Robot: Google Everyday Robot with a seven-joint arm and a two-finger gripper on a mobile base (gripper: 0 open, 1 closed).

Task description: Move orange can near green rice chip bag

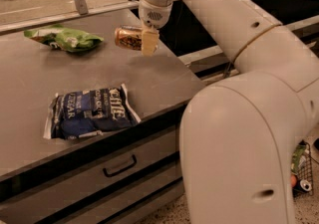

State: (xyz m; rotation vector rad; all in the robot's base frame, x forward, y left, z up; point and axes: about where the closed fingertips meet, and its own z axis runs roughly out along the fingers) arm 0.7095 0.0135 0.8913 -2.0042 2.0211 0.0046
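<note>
Arm [224,24] angled down, end effector [145,39] aloft, clamping orange can [126,38]
</note>
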